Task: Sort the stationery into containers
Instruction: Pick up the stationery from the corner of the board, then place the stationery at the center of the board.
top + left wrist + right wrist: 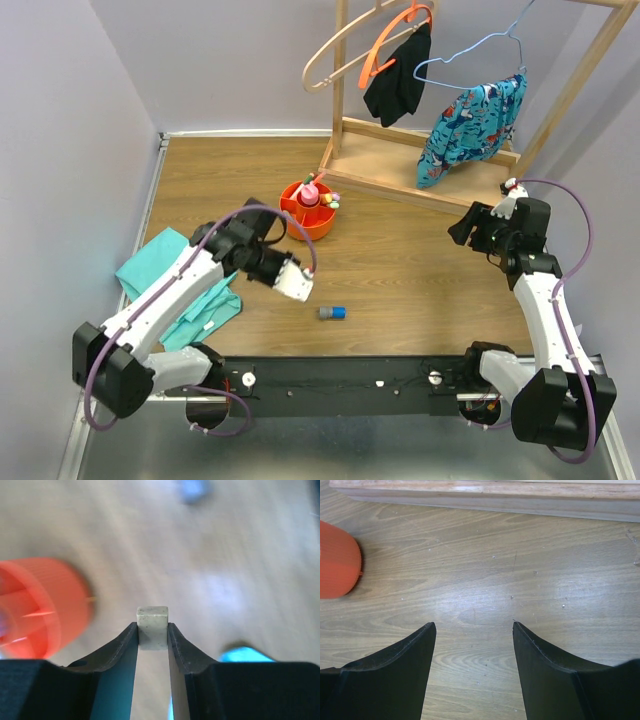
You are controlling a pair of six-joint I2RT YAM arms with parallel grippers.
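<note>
Since the left gripper (152, 632) is clamped on the tan cube (152, 622) beside the orange organiser (303, 224), it needs to clear the rim, centre over a free compartment, then release low.

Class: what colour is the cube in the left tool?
Off-white cube; left wrist view shows it best.

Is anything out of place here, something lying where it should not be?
Yes. A small blue-grey piece lies alone on the wooden table, apart from the orange organiser. The left claw grips a pale cube.
</note>
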